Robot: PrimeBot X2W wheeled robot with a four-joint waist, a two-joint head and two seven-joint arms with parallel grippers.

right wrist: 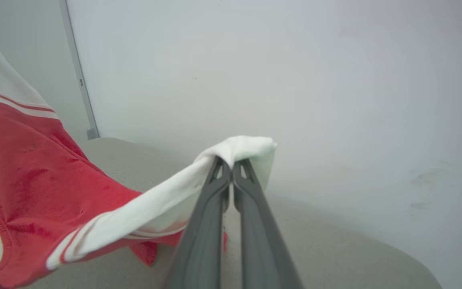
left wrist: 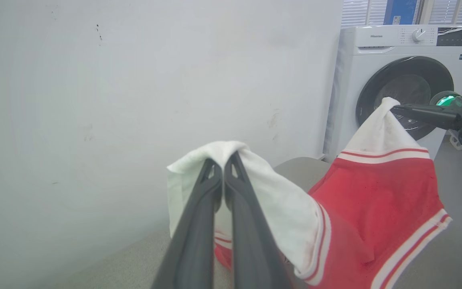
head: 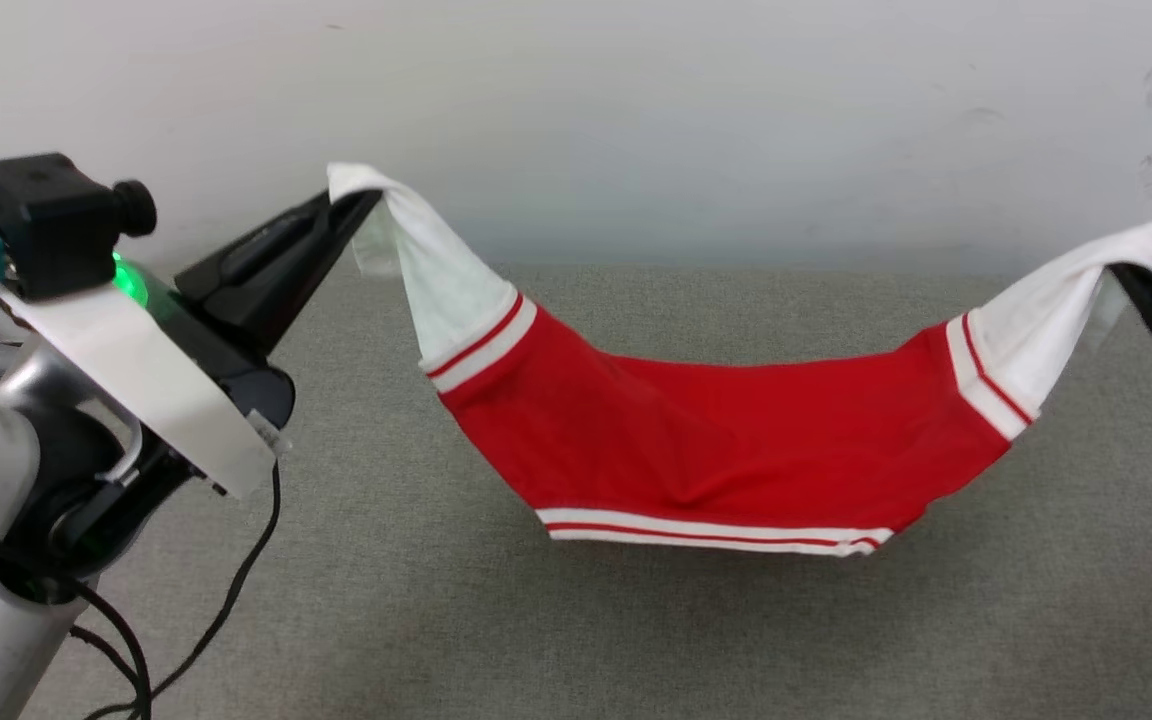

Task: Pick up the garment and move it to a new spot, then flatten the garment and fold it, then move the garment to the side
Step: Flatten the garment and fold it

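Observation:
The red garment (head: 716,440) with white sleeves and striped trim hangs stretched between my two grippers above the grey table (head: 576,620). My left gripper (head: 361,198) is shut on the end of one white sleeve at the upper left. My right gripper (head: 1121,268) is shut on the other white sleeve at the far right. The body sags in the middle, its striped hem lowest, close to the table. In the left wrist view my left gripper (left wrist: 223,160) pinches the sleeve and the garment (left wrist: 379,200) runs to the right gripper (left wrist: 393,107). The right gripper (right wrist: 231,162) pinches white cloth of the garment (right wrist: 34,176). The lettering is hidden.
A pale wall (head: 636,110) stands right behind the table's far edge. A white washing machine (left wrist: 395,80) stands beyond the table's right end. Black cables (head: 226,600) hang from my left arm at the lower left.

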